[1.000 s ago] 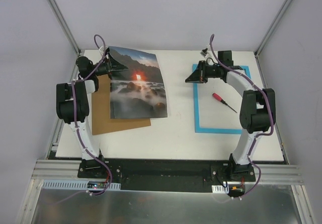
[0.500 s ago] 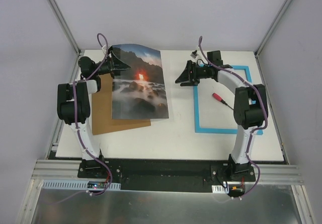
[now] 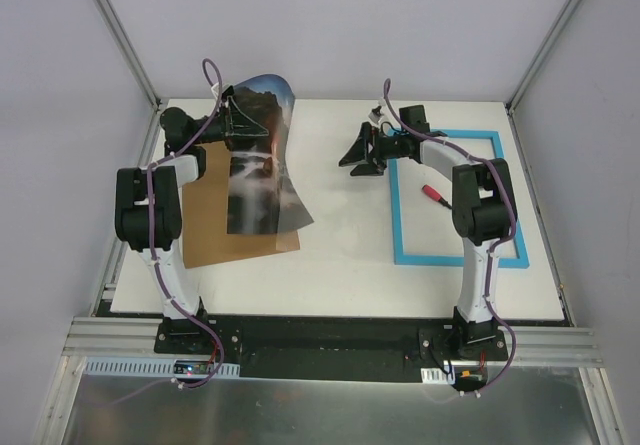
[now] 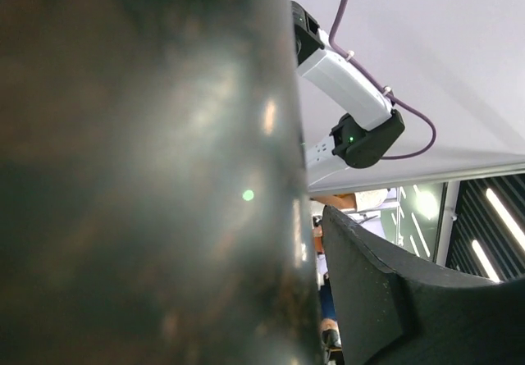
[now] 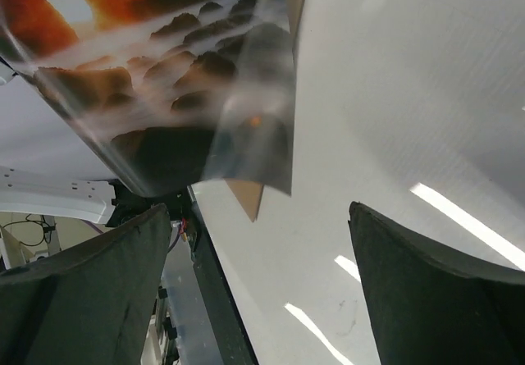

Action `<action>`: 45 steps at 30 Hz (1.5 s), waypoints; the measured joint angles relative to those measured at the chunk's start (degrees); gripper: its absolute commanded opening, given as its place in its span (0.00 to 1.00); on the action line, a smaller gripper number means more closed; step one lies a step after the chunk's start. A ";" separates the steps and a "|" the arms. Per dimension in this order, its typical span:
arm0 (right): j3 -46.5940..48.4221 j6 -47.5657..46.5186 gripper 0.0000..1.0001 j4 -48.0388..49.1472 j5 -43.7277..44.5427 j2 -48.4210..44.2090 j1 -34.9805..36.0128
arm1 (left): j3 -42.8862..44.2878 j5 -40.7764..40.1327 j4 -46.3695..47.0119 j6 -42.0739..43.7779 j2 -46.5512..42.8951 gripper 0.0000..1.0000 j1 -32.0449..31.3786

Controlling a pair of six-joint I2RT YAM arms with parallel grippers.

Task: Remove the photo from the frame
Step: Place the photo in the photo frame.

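The photo [image 3: 262, 170], a glossy print of dark rocks and a sunset glow, hangs curled and steep over the left of the table, its lower edge resting on the brown backing board [image 3: 212, 240]. My left gripper [image 3: 238, 123] is partly open at the photo's top edge. In the left wrist view the photo [image 4: 148, 176] fills the left side, with one finger [image 4: 385, 299] close beside it. The light-blue frame [image 3: 394, 215] lies flat on the right. My right gripper [image 3: 357, 157] hovers open just left of the frame's far left corner, holding nothing. The right wrist view shows its open gripper [image 5: 258, 217] facing the photo [image 5: 164, 61].
A red-handled screwdriver [image 3: 433, 192] lies inside the frame's opening. A corner of the backing board [image 5: 250, 197] pokes out under the photo. The white table [image 3: 340, 265] is walled by grey panels on three sides.
My left gripper has lifted the photo's top edge up and to the right, so the print now curls and stands steeper. My right gripper has opened and moved left, off the frame.
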 measured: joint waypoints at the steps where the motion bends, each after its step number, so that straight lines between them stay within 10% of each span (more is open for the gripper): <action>1: 0.00 0.00 0.95 0.13 0.00 0.00 0.09 | 0.00 0.35 -0.02 0.20 0.02 0.41 0.09; 10: 0.00 -1.55 0.96 -0.46 0.39 -0.04 0.09 | -0.31 1.97 -9.57 12.11 -0.31 0.59 4.74; 23: 0.09 -7.72 0.96 -7.21 3.67 -3.50 0.59 | 8.70 -9.99 -75.32 66.82 -4.22 0.96 9.03; 28: 0.55 -10.14 0.96 -9.29 4.72 -4.81 1.66 | 11.04 -18.27 -87.82 76.46 -4.61 0.96 9.07; 36: 2.16 -14.58 0.96 -14.08 7.91 -4.83 3.91 | 11.74 -27.74 -96.91 83.97 -6.86 0.63 9.09; 45: 2.21 -17.05 0.96 -16.48 9.25 -4.83 4.13 | 11.74 -33.29 -101.04 86.95 -9.53 0.65 10.25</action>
